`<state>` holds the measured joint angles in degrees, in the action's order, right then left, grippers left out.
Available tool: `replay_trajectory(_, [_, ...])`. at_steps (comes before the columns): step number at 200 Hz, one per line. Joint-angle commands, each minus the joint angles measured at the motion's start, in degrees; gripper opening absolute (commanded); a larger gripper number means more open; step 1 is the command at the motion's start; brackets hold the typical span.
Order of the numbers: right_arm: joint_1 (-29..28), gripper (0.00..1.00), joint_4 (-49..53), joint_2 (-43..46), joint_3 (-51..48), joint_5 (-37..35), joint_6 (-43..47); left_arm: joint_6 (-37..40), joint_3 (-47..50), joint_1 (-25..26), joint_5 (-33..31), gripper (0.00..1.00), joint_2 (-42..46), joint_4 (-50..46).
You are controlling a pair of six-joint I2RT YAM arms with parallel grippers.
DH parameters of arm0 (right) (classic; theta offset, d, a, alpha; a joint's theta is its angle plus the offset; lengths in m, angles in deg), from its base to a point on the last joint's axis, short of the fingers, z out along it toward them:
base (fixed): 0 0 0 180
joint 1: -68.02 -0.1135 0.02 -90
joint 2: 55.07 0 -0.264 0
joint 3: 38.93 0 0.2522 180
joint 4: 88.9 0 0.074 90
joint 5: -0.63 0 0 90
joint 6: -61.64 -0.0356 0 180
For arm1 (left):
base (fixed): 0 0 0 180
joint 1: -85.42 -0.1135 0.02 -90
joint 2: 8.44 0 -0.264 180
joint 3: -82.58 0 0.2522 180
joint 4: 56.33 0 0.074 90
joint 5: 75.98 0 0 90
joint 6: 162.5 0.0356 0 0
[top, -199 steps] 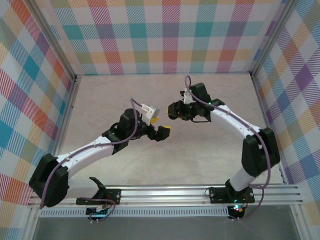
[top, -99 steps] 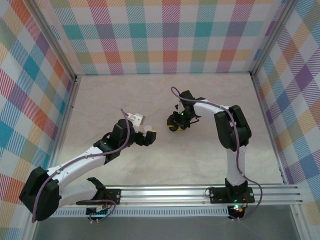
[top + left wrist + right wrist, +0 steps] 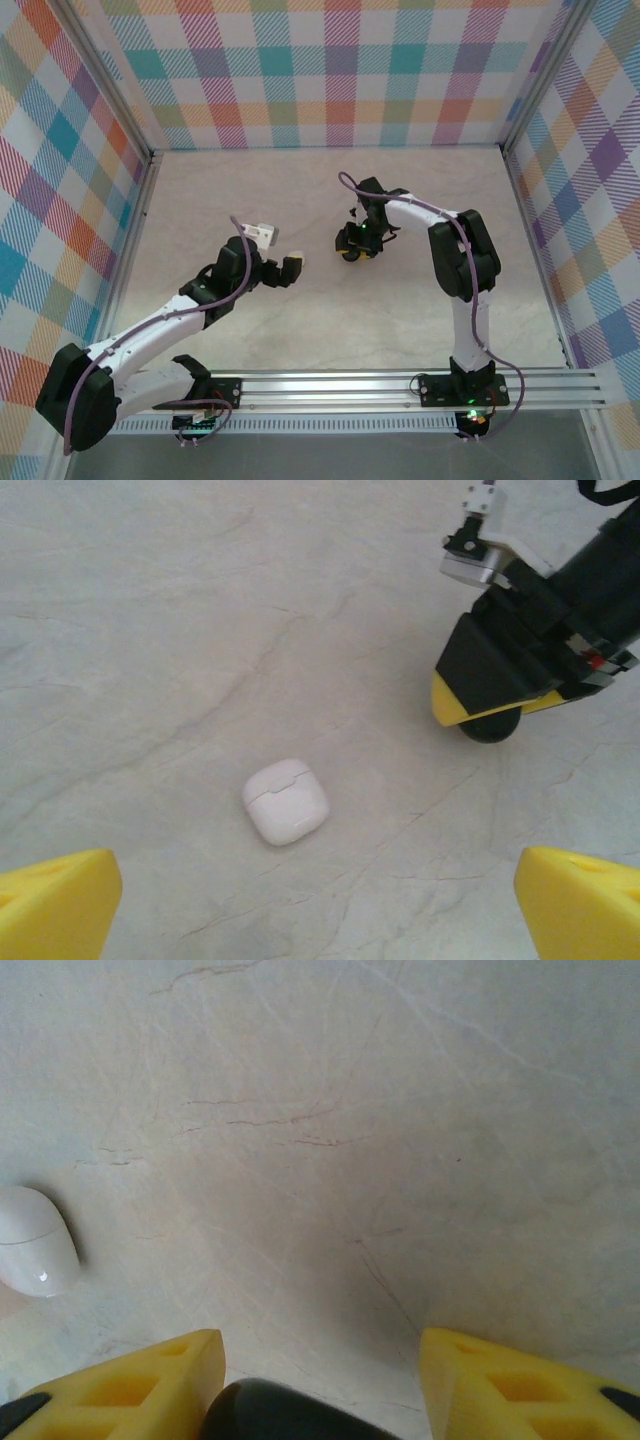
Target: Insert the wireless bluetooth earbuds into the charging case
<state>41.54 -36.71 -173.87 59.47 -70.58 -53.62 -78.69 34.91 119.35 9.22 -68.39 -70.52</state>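
A closed white charging case lies flat on the marble table, ahead of my left gripper, which is open wide with nothing between its yellow fingertips. That white case also sits at the left edge of the right wrist view. A rounded black case rests on the table between the fingers of my right gripper. It lies against the left finger, with a clear gap to the other one. From the left wrist, the black case pokes out under the right gripper. The earbuds are out of view.
Seen from above, my left gripper and right gripper face each other near the table's middle. Plaid walls enclose the table on three sides. The aluminium rail with the arm bases runs along the near edge.
My right arm folded and brought its gripper down to the table, and its jaws have widened around the black case. My left gripper has drawn back to the left.
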Motion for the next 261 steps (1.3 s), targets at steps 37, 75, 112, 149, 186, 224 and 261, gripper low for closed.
replay_trajectory(37, [-0.33, 0.58, 4.53, 0.29, 3.68, -1.27, 1.88, 0.04, -2.65, -3.55, -2.35, 1.0, 6.92, -8.59])
replay_trajectory(75, [-0.24, 0.58, 5.69, 1.39, 4.78, -1.5, 2.47, 0.3, -3.0, -5.49, -3.06, 1.0, 12.03, -12.49])
replay_trajectory(112, [-0.19, 0.65, 5.49, 8.74, 4.41, -6.08, 4.87, 0.13, -2.13, -9.54, -5.51, 1.0, 13.91, -11.78])
replay_trajectory(149, [0.05, 1.0, -4.69, 22.32, -5.35, -16.38, 10.06, 0.91, -3.03, -17.31, -6.69, 1.0, 8.43, -5.18])
replay_trajectory(186, [1.32, 1.0, -22.09, 35.81, -21.04, -32.14, 17.07, 4.46, -1.77, -22.31, -8.64, 1.0, -0.82, 2.46])
replay_trajectory(224, [8.08, 1.0, -36.44, 43.62, -36.96, -40.89, 23.89, 6.42, 1.47, -24.76, -8.71, 1.0, -10.54, 11.22])
replay_trajectory(261, [18.01, 1.0, -49.44, 47.58, -50.31, -37.47, 22.13, 7.39, 5.28, -26.79, -6.92, 1.0, -15.67, 24.42])
